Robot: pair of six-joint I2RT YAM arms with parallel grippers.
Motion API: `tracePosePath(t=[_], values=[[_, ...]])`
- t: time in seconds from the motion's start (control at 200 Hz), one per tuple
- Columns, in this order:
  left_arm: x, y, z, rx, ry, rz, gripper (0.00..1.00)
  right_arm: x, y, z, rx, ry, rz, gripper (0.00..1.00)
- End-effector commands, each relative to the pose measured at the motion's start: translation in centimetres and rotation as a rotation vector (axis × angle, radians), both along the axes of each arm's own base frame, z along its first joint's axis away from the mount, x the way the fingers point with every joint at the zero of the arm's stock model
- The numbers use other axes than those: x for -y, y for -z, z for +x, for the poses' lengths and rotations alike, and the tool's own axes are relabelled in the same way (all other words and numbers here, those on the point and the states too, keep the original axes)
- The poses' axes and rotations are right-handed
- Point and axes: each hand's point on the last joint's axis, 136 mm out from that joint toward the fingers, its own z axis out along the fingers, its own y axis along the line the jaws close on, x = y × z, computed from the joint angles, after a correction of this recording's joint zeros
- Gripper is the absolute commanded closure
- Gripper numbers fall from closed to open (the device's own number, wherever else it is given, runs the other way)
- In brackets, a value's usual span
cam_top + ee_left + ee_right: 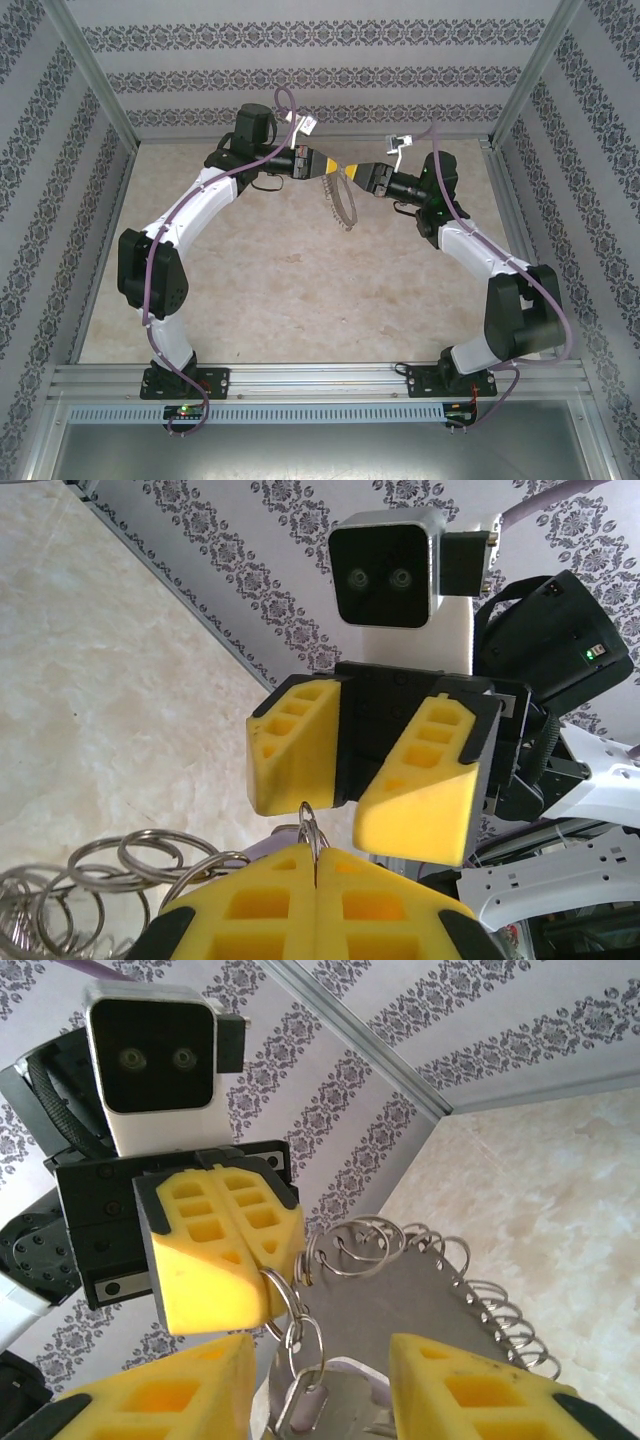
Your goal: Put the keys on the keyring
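Note:
Both grippers meet in mid-air at the back of the table. My left gripper [328, 166] [315, 872] [268, 1278] is shut on a small split ring [310, 825] [285, 1305]. From that ring hang a silvery key [303, 1412] with a pale-purple piece [262, 837] behind it. The keyring [345, 206] [430, 1300] also hangs there: a flat grey round piece, its rim fringed with small wire rings [95, 880]. My right gripper [353, 172] [318, 1360] [350, 815] faces the left one. It is open, one yellow finger on each side of the key, touching nothing.
The tan marble-patterned tabletop [300, 290] lies well below the hanging keyring. Patterned walls [320, 80] and metal corner posts [95, 80] close in the back and sides. Each arm's camera block [385, 570] [155, 1060] sits close behind its own fingers.

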Motion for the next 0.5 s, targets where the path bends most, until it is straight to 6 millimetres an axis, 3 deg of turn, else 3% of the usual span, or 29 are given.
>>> tracePosePath(t=[0.0, 0.385, 0.495], values=[[-0.6, -2.6, -1.1, 0.082, 0.028, -0.038, 1.00, -0.7, -1.8, -0.3, 0.081, -0.042, 0.009, 0.65], [-0.7, -2.6, -1.0, 0.084, 0.025, -0.035, 1.00, -1.1, -1.9, -1.4, 0.095, -0.088, 0.008, 1.00], [-0.7, -2.5, -1.0, 0.084, 0.021, -0.032, 1.00, -1.0, -1.8, -1.5, 0.091, -0.091, 0.005, 1.00]])
